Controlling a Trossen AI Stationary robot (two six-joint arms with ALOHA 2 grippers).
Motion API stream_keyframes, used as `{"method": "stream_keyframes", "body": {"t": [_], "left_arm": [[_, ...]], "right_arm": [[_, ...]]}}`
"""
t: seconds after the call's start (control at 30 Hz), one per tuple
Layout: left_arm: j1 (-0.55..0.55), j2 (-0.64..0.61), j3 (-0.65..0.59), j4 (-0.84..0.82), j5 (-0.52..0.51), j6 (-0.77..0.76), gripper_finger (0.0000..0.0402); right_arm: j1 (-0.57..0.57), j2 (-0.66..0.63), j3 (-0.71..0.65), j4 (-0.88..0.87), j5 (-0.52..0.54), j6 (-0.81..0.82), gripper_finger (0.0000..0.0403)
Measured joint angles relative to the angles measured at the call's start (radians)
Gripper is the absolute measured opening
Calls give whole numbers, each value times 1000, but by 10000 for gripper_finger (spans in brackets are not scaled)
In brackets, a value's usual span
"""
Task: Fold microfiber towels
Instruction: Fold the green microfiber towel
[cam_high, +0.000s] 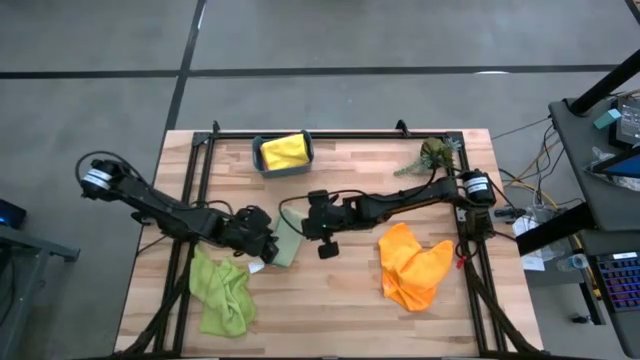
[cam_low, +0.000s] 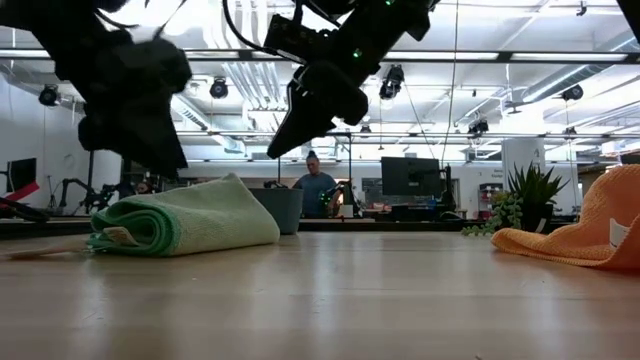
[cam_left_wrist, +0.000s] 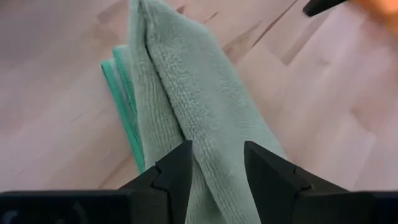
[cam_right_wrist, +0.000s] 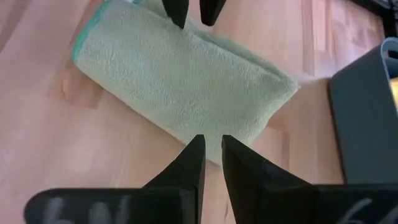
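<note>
Folding is judged partly done: the sage green towel (cam_high: 287, 243) is seen folded near the desk's middle. The left gripper (cam_left_wrist: 217, 163) is held above it, fingers parted and empty. The right gripper (cam_right_wrist: 211, 158) is held above it, fingers nearly together and empty. Left crumpled: the lime towel (cam_high: 222, 293) by the near left corner and the orange towel (cam_high: 412, 265) toward the right edge. A yellow towel (cam_high: 284, 150) is seen in the bin (cam_high: 259, 160).
</note>
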Motion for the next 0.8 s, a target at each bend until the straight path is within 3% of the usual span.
{"method": "stream_keyframes", "body": {"t": [0.5, 0.8], "left_arm": [[25, 146, 65, -22, 26, 81, 122], [26, 145, 74, -20, 51, 156, 8]], "right_arm": [[6, 0, -6, -8, 1, 36, 47], [6, 0, -6, -7, 1, 35, 47]]}}
